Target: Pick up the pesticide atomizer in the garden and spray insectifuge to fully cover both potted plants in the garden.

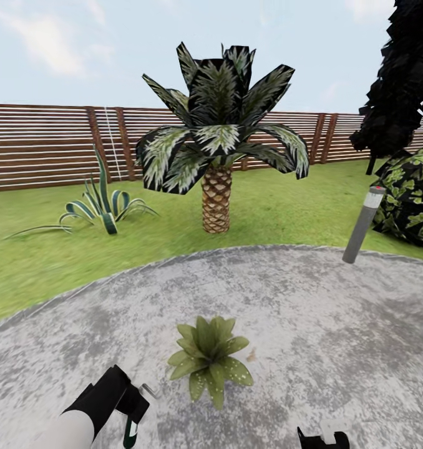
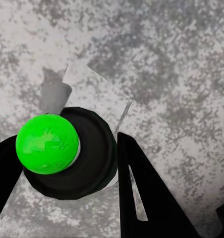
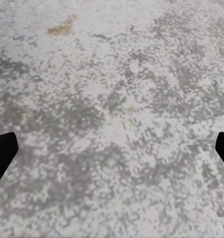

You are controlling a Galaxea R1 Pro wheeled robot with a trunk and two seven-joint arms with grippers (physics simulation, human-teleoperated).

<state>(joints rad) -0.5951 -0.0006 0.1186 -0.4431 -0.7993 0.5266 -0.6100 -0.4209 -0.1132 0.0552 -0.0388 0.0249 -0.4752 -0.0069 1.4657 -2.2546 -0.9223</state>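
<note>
One potted plant (image 1: 209, 358), a low rosette of pale-speckled green leaves, stands on the round stone patio (image 1: 311, 312) just ahead of me. The second potted plant is out of view. My left gripper (image 1: 134, 413) hangs low to the plant's left, shut on the pesticide atomizer (image 1: 131, 433), whose grey nozzle (image 1: 148, 391) points toward the plant. In the left wrist view the atomizer (image 2: 87, 158) shows end-on as a dark round body with a bright green cap, held between the black fingers (image 2: 141, 193) of the left gripper (image 2: 67, 144). My right gripper (image 1: 324, 439) is open over bare stone, its fingertips (image 3: 3, 153) wide apart.
A thick-trunked palm (image 1: 216, 199) grows on the lawn (image 1: 43, 255) behind the patio. A spiky striped plant (image 1: 100, 209) stands at the left. A grey lamp post (image 1: 363, 224) and dark bushes (image 1: 414, 193) are at the right. A brown slat fence (image 1: 43, 146) closes the back.
</note>
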